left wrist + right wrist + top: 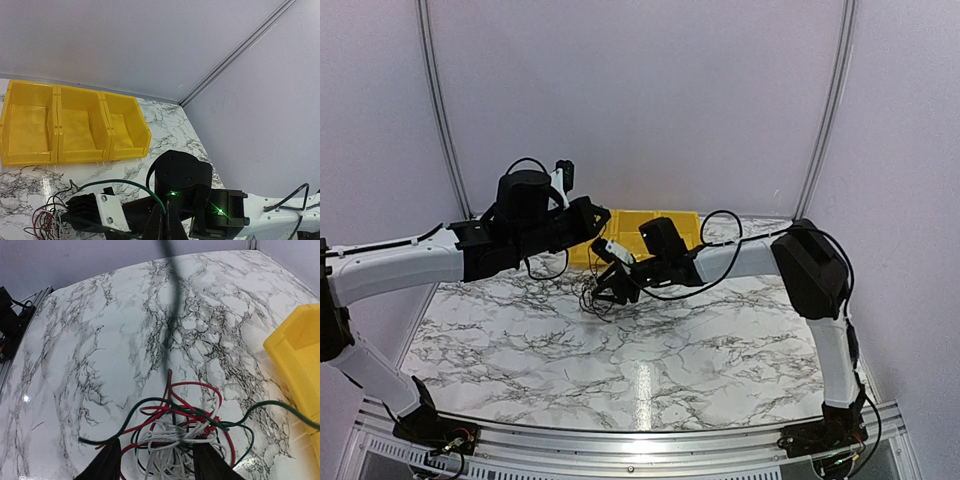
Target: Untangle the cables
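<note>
three yellow bins, one cable tangle

The left arm was stretched in from its side and held high, and the left gripper was pinched tight, jaws together. The right arm was folded at the elbow and extended leftward with its wrist dipped low. The right gripper pointed mostly leftward, tilted a little down, fingers spread apart.

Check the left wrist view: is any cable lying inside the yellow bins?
No, all three yellow bins show bare floors, and the cables lie bunched on the table in front of them.
</note>
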